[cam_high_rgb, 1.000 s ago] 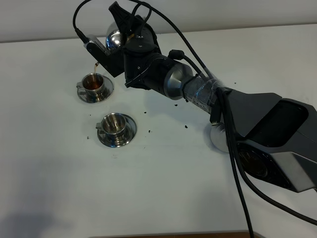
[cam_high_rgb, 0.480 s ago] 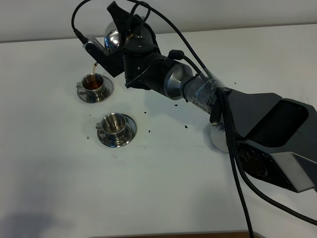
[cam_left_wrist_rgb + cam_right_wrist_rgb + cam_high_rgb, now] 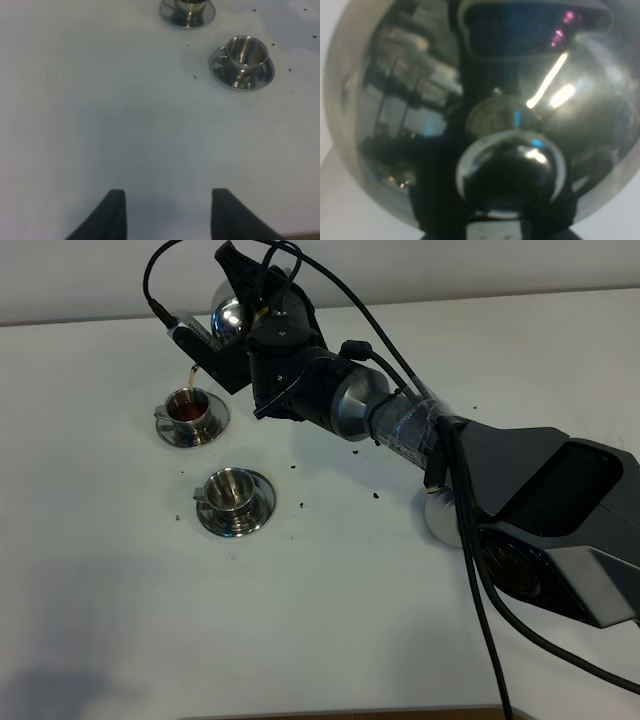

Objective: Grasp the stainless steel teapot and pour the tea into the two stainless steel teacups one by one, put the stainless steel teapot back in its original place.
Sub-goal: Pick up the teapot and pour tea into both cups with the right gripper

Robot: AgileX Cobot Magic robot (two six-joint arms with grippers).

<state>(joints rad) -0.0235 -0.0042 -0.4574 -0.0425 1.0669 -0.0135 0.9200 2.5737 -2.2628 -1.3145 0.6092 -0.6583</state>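
Observation:
My right gripper (image 3: 247,292) is shut on the stainless steel teapot (image 3: 229,317) and holds it tilted above the far teacup (image 3: 187,409). A thin stream of tea (image 3: 186,377) runs from the spout into that cup, which holds reddish-brown liquid. The near teacup (image 3: 231,489) stands on its saucer and looks empty inside. In the right wrist view the teapot's shiny lid (image 3: 410,90) and its knob (image 3: 510,170) fill the picture. The left wrist view shows my left gripper (image 3: 169,212) open and high over bare table, well short of the near teacup (image 3: 244,53) and the far teacup (image 3: 188,6).
Dark crumbs (image 3: 292,465) lie scattered on the white table (image 3: 320,620) around the cups. A round steel disc (image 3: 438,521) sits partly hidden under the right arm. The table's front edge runs along the bottom of the high view.
The teapot and right gripper have held almost still while the tea keeps running into the far cup. Nothing has clearly moved.

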